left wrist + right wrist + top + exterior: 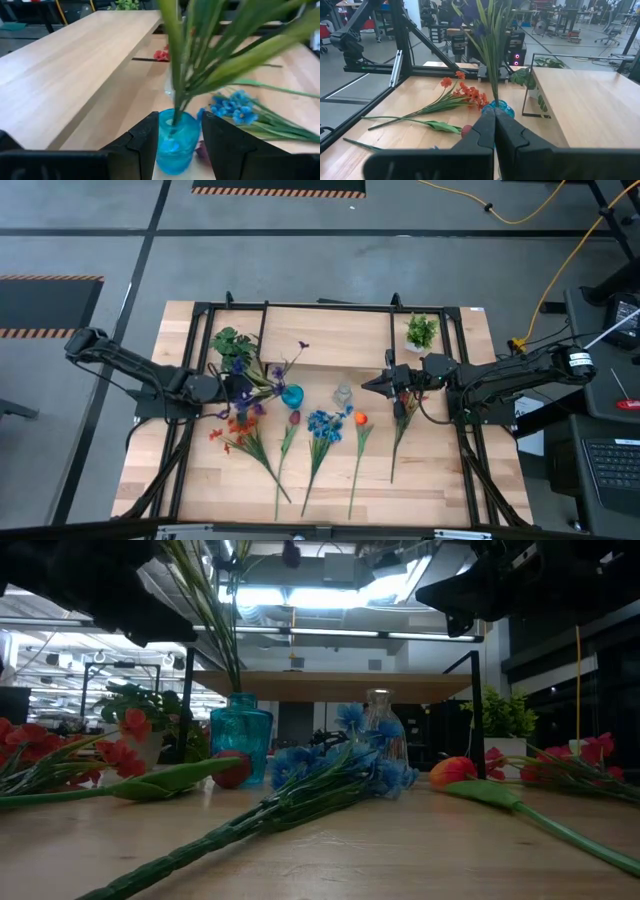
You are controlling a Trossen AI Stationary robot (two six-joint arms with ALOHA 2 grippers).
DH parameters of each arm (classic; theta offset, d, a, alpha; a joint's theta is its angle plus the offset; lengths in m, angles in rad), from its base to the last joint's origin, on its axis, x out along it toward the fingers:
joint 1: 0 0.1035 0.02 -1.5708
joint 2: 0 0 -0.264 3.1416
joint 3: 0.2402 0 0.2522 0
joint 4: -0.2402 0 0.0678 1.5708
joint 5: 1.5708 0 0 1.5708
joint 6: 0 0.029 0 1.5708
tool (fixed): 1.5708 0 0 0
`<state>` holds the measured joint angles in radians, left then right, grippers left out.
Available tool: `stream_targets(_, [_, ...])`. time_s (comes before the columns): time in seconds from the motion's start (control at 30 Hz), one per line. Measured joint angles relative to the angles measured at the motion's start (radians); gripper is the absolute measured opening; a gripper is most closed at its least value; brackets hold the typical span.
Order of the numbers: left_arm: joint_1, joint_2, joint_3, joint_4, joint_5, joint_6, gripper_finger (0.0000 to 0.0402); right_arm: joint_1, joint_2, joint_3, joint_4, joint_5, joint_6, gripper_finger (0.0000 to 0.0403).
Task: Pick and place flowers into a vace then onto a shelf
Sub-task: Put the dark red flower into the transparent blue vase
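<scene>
Left wrist view: left gripper (179, 135) fingers spread astride teal glass vase (174, 142) holding purple spray (210, 55); glass slippery, fragile, top-heavy; grasp body low. Right gripper (368, 385) pressed together, idle.

The wooden table (440, 470) stands on a grey concrete floor (300, 265) marked with dark lines and orange-and-black hazard stripes (278, 191). A yellow cable (520, 218) snakes across the floor beyond the table, and a keyboard (612, 470) lies on a desk beside it. Seen level across the table, bright ceiling lights (330, 597) shine among overhead pipes. Farther back stand desks and office chairs (610, 35).
</scene>
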<state>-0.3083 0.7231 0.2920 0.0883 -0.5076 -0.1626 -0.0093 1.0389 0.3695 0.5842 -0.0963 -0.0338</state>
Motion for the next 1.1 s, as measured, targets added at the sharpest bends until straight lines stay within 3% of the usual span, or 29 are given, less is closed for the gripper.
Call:
stream_targets(0.2, [-0.061, -0.021, 0.000, -0.016, -0.011, -0.011, 0.0143, 0.000, 0.000, 0.000, 0.000, 0.000, 0.000, 0.0005])
stream_targets(0.53, [-0.204, -0.037, 0.038, -0.045, -0.178, 0.025, 0.0143, 0.000, 0.000, 0.000, -0.003, 0.000, 0.004, 0.0005])
stream_targets(0.73, [-0.275, -0.062, 0.142, -0.215, -0.256, 0.016, 0.0143, 0.000, 0.000, 0.000, -0.003, 0.000, 0.006, 0.0005])
stream_targets(1.1, [-0.342, -0.066, 0.236, -0.432, -0.259, -0.139, 0.0143, 0.000, 0.000, 0.000, -0.006, 0.000, 0.007, 0.0005])
